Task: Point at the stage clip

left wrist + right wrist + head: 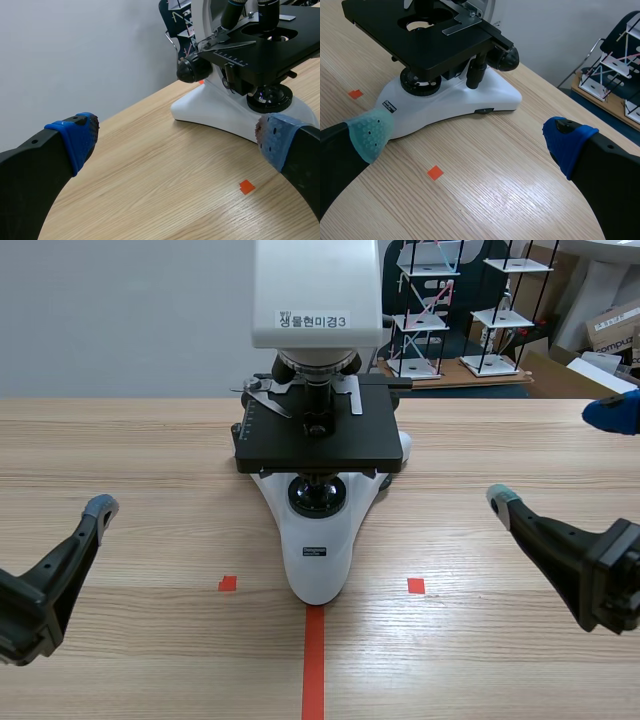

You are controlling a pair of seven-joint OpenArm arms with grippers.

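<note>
The microscope (318, 540) is standing at the centre of the scene frame on the wooden counter (140, 460), with its white base pointing toward the lower edge and its black stage (320, 450) sitting level above the base. The stage clip (268, 398), a thin silver metal piece, is lying on the rear left part of the stage, just beside the objective lenses, in the upper middle of the frame. In the left wrist view the left gripper (175, 137) is standing wide open, its padded fingers well apart with only bare counter between them, and the microscope is sitting ahead of it. In the right wrist view the right gripper (469, 137) is likewise gaping fully and holding nothing, with the microscope base ahead of it. In the scene view the arms are sitting at the lower left and lower right, both well apart from the stage clip.
</note>
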